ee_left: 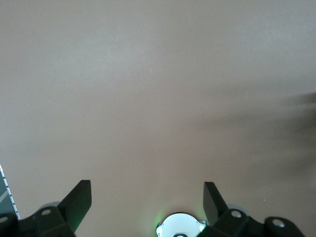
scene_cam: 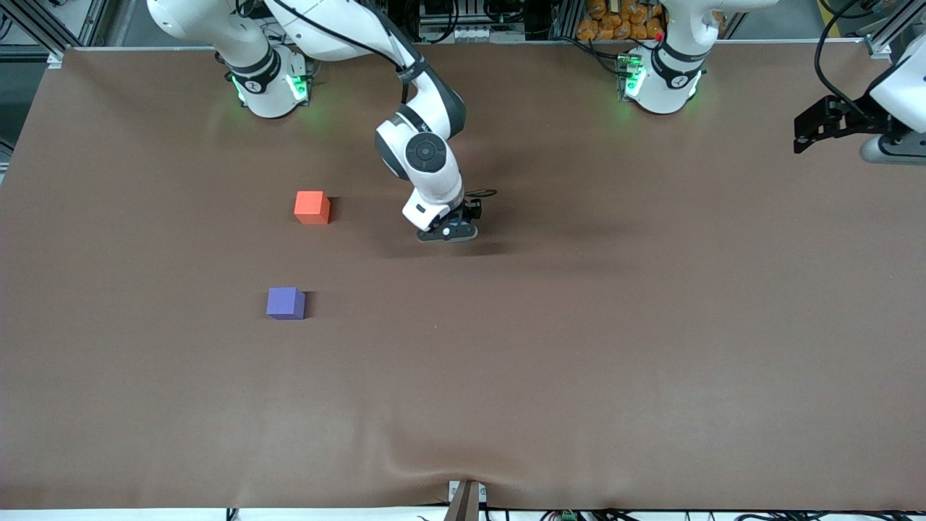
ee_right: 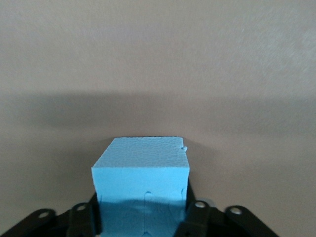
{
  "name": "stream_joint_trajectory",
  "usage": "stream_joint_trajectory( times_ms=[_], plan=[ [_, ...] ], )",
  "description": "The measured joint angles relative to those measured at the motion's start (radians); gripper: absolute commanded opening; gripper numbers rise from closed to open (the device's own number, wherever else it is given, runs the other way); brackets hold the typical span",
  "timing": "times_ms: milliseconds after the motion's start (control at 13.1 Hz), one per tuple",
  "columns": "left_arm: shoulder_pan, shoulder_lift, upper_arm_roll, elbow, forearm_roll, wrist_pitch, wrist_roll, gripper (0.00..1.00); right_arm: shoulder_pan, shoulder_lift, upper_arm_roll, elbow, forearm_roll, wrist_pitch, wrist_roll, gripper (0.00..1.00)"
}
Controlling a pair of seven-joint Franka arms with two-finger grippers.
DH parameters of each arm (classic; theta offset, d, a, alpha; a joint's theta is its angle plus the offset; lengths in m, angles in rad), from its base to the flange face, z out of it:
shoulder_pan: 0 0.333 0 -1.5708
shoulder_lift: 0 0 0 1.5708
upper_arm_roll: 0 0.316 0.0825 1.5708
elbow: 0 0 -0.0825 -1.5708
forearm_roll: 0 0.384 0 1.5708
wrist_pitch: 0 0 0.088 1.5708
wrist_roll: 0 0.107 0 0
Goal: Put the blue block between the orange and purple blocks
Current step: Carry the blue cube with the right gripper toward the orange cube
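Observation:
The blue block (ee_right: 140,173) sits between the fingers of my right gripper (ee_right: 142,211), which is closing on it. In the front view my right gripper (scene_cam: 447,233) is low over the middle of the table, and the hand hides the block. The orange block (scene_cam: 312,207) lies toward the right arm's end of the table. The purple block (scene_cam: 286,302) lies nearer the front camera than the orange one, with a gap between them. My left gripper (scene_cam: 812,129) waits open and empty over the left arm's end of the table; its wrist view (ee_left: 146,197) shows cloth, an arm's base and the table's edge.
A brown cloth (scene_cam: 579,325) covers the table. It has a wrinkle at its front edge, by a small clamp (scene_cam: 466,499). The arms' bases (scene_cam: 268,83) stand along the back edge.

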Motion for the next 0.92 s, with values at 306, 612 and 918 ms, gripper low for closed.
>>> stream_joint_trajectory(
  times_ms=[306, 612, 918],
  plan=[
    [-0.008, 0.051, -0.008, 0.038, -0.027, 0.002, -0.003, 1.0, -0.148, -0.126, -0.029, 0.08, -0.003, -0.315, -0.031, 0.0],
    [-0.011, 0.12, -0.02, 0.07, -0.06, 0.039, -0.036, 1.0, -0.43, -0.308, -0.074, 0.041, -0.005, -0.539, -0.353, 0.0],
    [-0.005, 0.152, -0.018, 0.076, -0.06, 0.06, -0.037, 1.0, -0.575, -0.324, -0.075, -0.091, -0.005, -0.491, -0.493, 0.0]
  ],
)
